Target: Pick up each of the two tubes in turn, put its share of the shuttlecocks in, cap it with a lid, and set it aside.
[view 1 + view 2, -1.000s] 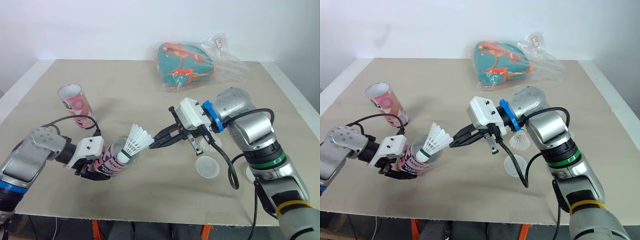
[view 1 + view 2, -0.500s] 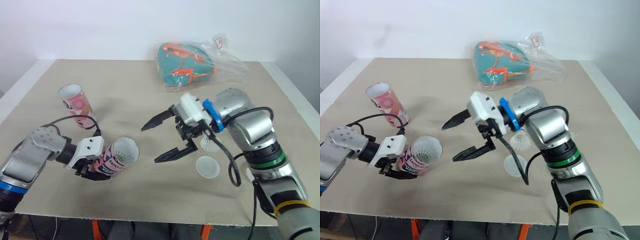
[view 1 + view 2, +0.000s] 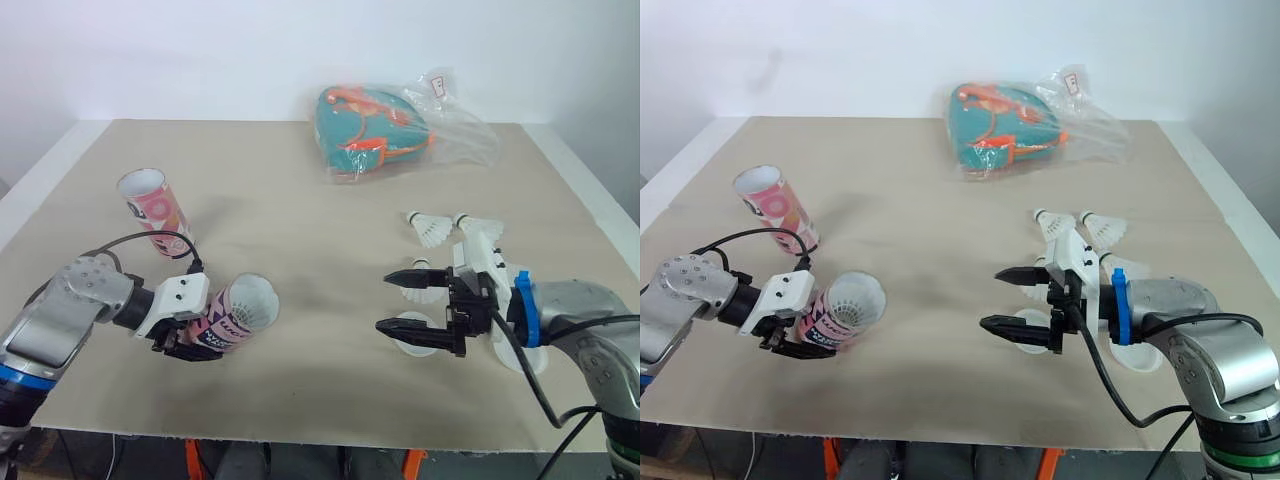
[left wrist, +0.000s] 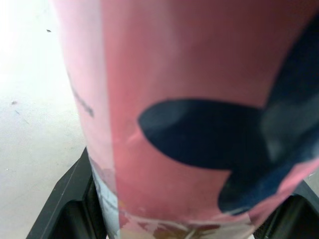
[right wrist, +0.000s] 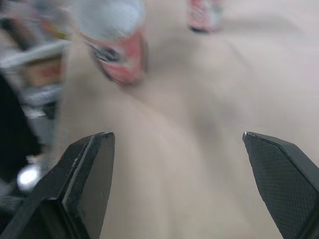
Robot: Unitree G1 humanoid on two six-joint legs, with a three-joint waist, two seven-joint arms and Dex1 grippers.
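Tube [image 3: 238, 314] nearest, tilted in the left claw [image 3: 182, 335], which is clamped round its lower end; one shuttlecock now sits inside. Right claw [image 3: 385, 302] has let go and drawn back, jaws wide and empty, over a lid [image 3: 408, 346]. Farther along the table [image 3: 300, 215], four shuttlecocks [image 3: 430, 228] remain loose. Second tube [image 3: 150, 208] stands untouched. Loading judged unfinished.

The left hand [image 3: 190, 343], at seven o'clock, is clamped round the tube [image 3: 238, 312]; the right hand [image 3: 388, 302], at four o'clock, gapes wide, fingers aimed toward nine.
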